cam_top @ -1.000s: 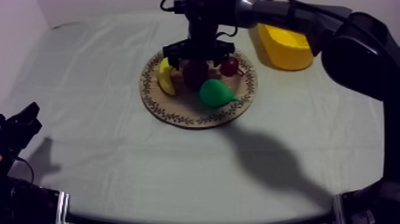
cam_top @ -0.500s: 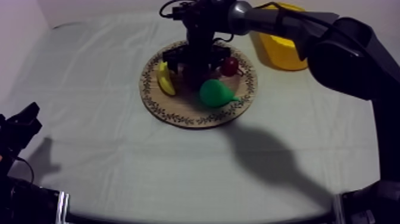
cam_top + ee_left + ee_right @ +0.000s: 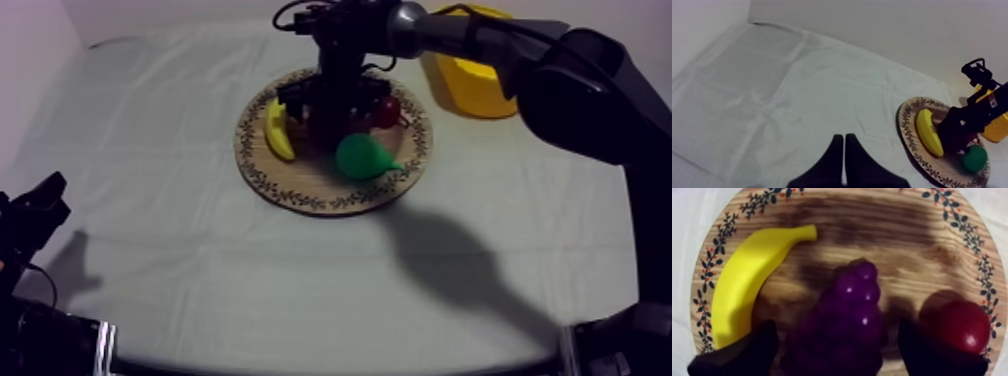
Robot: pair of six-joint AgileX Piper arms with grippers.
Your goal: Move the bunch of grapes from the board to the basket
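Observation:
The purple bunch of grapes (image 3: 852, 313) lies in the middle of the round wooden board (image 3: 330, 198), between a banana (image 3: 752, 283) and a small red fruit (image 3: 964, 325). My right gripper (image 3: 837, 335) is open and low over the board, one black finger at each side of the grapes with a narrow gap to them. From above, the right gripper (image 3: 335, 108) covers most of the grapes. The yellow basket (image 3: 478, 82) stands at the back right, beyond the board. My left gripper (image 3: 844, 147) is shut on nothing, over bare cloth.
A green pear (image 3: 362, 157) lies on the board's near side, the banana (image 3: 278, 130) on its left and the red fruit (image 3: 388, 108) on its right. My left gripper (image 3: 35, 212) rests at the lower left. The right arm spans the back right.
My right gripper has come down over the board and now straddles the grapes, which showed more fully a second ago. The left arm has not moved.

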